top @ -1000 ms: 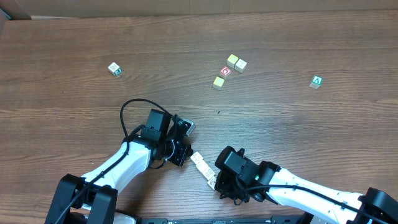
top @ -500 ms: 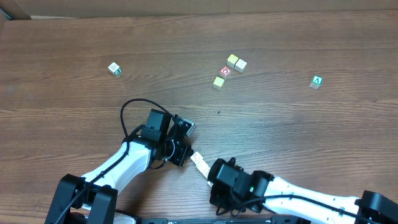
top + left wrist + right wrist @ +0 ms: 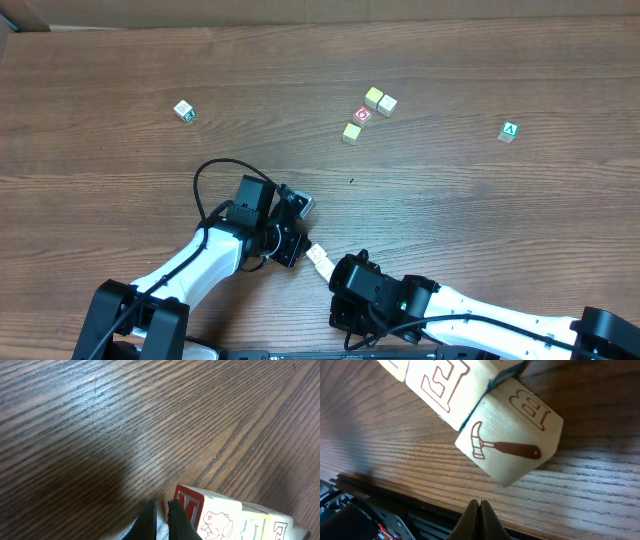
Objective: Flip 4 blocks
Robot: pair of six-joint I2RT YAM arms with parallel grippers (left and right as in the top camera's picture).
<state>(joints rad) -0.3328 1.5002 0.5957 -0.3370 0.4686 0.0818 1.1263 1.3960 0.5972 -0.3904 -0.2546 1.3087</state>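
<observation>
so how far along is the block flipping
Done: nothing I can confirm; no face shows whether a block has been turned over.
In hand: nothing is held. The left gripper and right gripper are both shut, their tips close to the row of blocks, the right one's just short of the hammer block.
Left: possibly all four flips.

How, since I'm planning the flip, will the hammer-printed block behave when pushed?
The hammer block looks like rigid wood, so probably won't deform. Flat faces suggest sliding or tipping, not rolling. It touches the E block, which may shift too.
</observation>
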